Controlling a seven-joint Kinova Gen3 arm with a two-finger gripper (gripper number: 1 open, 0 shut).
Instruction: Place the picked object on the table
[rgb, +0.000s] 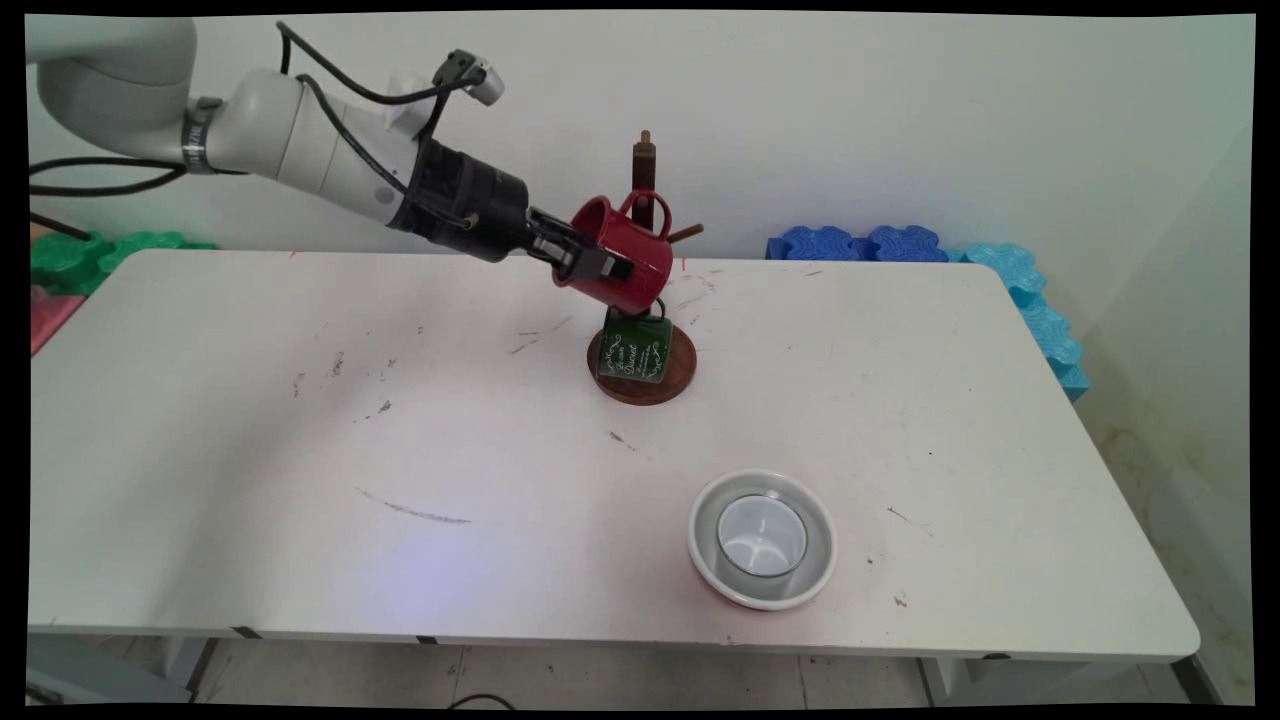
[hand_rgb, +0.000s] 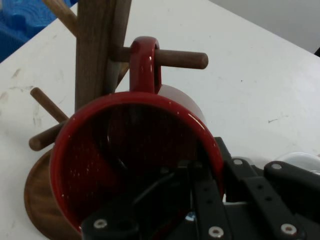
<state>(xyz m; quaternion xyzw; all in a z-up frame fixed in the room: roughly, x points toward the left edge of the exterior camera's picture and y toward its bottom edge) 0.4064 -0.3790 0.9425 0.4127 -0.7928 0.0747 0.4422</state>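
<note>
One pincer (rgb: 590, 258) clamps red mug's (rgb: 625, 255) rim, handle over rack (hand_rgb: 95, 60) peg.

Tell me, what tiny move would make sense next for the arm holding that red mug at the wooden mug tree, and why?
Probably open the fingers a little. The black two-finger gripper pinches the rim of the glossy red mug, and the mug's handle already loops over a peg of the brown wooden mug tree. The peg looks able to carry the mug, so letting go seems the natural small step.
</note>
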